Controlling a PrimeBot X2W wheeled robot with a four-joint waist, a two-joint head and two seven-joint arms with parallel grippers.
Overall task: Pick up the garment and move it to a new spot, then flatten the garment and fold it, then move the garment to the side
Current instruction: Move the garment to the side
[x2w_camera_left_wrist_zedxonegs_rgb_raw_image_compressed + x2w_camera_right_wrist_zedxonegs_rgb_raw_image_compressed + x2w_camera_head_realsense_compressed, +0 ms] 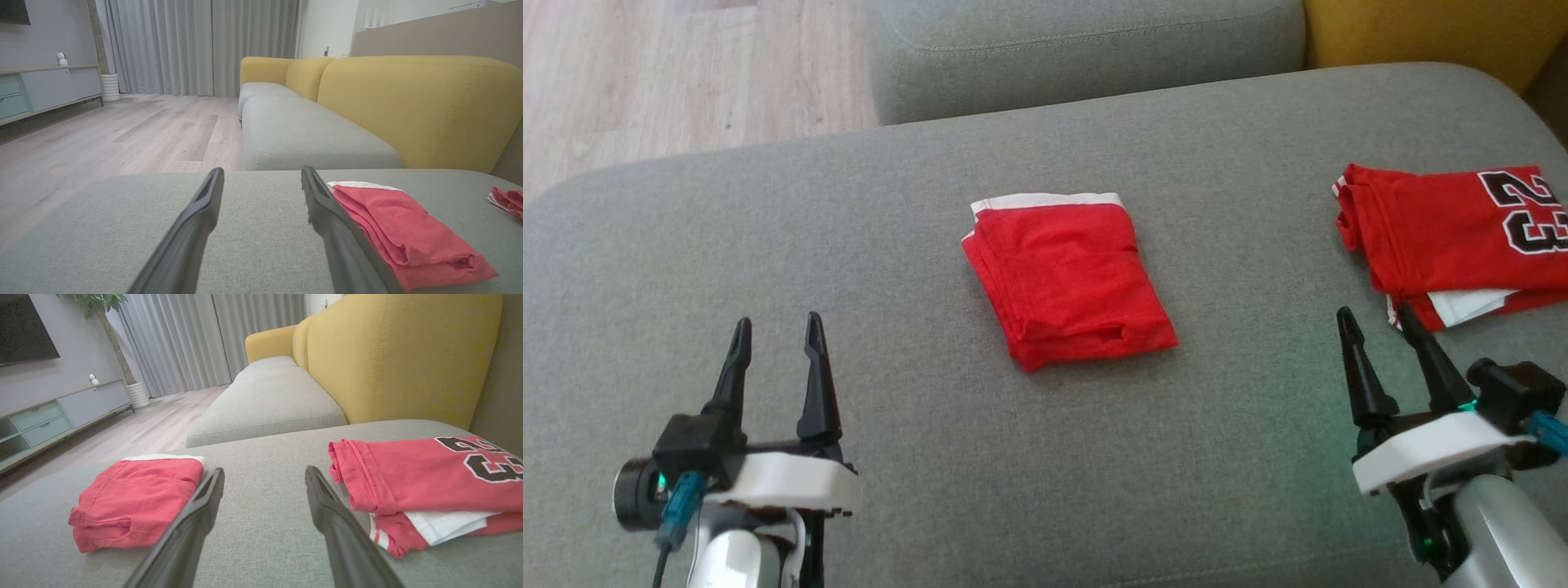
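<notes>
A red garment (1066,278) with a white band lies folded into a small rectangle at the middle of the grey cushion (768,237). The left wrist view has the garment (404,232) at its right; the right wrist view has the garment (137,500) at its left. My left gripper (778,331) hovers open at the lower left, well apart from the garment, nothing between its fingers. My right gripper (1376,320) stands open at the lower right, also holding nothing.
A second folded red jersey (1462,237) with a black number lies at the cushion's right edge, just beyond my right gripper. Behind stand another grey seat (1086,49) and a yellow backrest (1437,33). Wooden floor (670,73) lies off the far left.
</notes>
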